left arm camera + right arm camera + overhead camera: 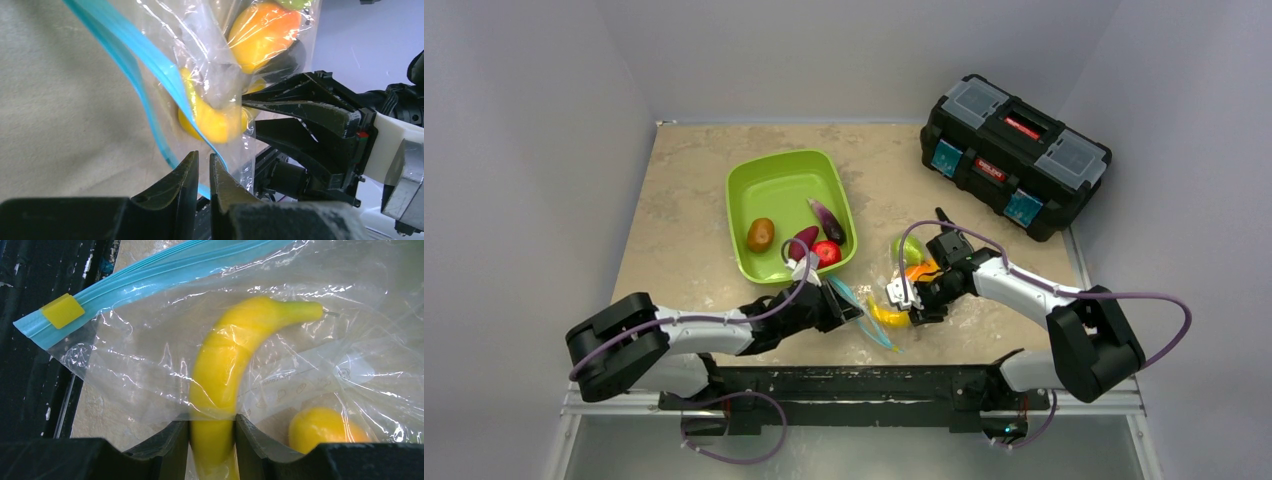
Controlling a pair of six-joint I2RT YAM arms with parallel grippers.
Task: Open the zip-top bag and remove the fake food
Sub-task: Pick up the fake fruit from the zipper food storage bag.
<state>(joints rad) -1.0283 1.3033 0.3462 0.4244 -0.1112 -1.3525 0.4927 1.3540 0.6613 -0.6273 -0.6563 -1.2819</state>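
The left arm [699,332] and right arm [1024,285] are built alike, with smooth white link shells between bulky black joint housings. A thin purple cable [1134,294] runs outside each. Both are bolted to a scuffed black base rail [844,383]. The left end effector [204,167] has matte black tapered fingers with a grainy surface. The right end effector [212,427] matches, backed by a white housing [395,137], a small red mark [362,134] and a grey block [402,175].

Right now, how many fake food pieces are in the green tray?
4: brown kiwi at left, purple eggplant at right, red apple at the near edge, dark red piece beside it, partly behind a cable.
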